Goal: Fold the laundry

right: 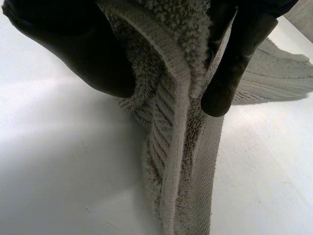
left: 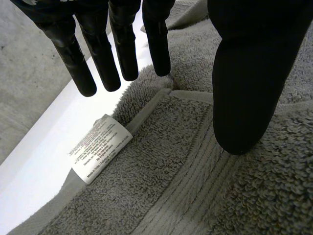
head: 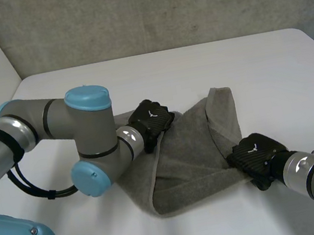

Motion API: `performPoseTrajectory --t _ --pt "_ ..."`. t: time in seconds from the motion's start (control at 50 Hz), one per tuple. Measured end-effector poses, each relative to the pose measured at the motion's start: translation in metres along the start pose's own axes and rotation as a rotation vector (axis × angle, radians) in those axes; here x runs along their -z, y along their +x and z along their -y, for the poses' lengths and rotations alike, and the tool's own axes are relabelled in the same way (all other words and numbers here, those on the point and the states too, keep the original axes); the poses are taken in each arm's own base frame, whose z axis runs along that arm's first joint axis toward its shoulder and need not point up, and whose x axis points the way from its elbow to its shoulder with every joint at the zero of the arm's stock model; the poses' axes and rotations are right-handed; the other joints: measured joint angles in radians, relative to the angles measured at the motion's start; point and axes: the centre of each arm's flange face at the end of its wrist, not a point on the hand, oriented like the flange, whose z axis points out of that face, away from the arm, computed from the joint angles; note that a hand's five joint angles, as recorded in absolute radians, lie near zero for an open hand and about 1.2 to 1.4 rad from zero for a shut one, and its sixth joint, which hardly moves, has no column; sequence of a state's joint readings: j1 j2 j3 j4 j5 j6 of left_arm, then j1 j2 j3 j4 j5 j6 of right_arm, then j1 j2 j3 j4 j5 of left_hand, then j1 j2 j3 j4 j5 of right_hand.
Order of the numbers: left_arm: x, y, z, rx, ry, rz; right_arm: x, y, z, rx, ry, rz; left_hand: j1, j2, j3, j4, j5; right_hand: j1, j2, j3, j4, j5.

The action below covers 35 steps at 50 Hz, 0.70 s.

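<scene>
Right hand (head: 255, 154): the hemmed edge of the towel (head: 187, 149) is being pinched between thumb and fingers (right: 230, 73) and held raised above the white table (head: 209, 66). Left hand (head: 151, 118): fingers (left: 122, 49) are being held straight over a corner by the care label (left: 100, 147), nothing gripped, thumb possibly touching the pile. A fold is being started on the bunched towel. Next, the pinched edge needs carrying across, with the corner pinned.

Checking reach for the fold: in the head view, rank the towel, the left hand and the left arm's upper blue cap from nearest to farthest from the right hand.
1. towel: pinched in the right hand.
2. left hand: across the towel, at its back edge.
3. upper blue cap: beyond the left hand.
</scene>
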<state>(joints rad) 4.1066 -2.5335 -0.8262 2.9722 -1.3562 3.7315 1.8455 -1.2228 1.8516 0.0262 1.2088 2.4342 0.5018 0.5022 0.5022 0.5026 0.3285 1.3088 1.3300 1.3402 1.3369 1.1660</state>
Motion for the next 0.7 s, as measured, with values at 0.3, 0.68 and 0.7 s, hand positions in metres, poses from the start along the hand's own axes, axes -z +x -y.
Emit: performPoseTrajectory --t 0.3,0.68,0.7 --pt "-0.005 -0.002 -0.005 0.01 -0.032 -0.011 -0.001 -0.002 -0.002 -0.003 -0.007 0.007 0.006 0.006 0.006 0.005 0.004 0.0 0.004 0.0 0.0 0.0" --pt "0.005 -0.015 0.0 -0.143 -0.07 0.041 -0.002 -0.002 -0.003 0.0 -0.004 0.005 0.603 0.614 0.609 0.611 0.601 0.004 0.004 0.0 0.0 0.0" --pt "0.006 -0.018 0.001 -0.143 -0.073 0.055 -0.002 -0.002 -0.003 0.0 -0.004 0.005 0.621 0.636 0.634 0.636 0.619 0.004 0.004 0.0 0.0 0.0"
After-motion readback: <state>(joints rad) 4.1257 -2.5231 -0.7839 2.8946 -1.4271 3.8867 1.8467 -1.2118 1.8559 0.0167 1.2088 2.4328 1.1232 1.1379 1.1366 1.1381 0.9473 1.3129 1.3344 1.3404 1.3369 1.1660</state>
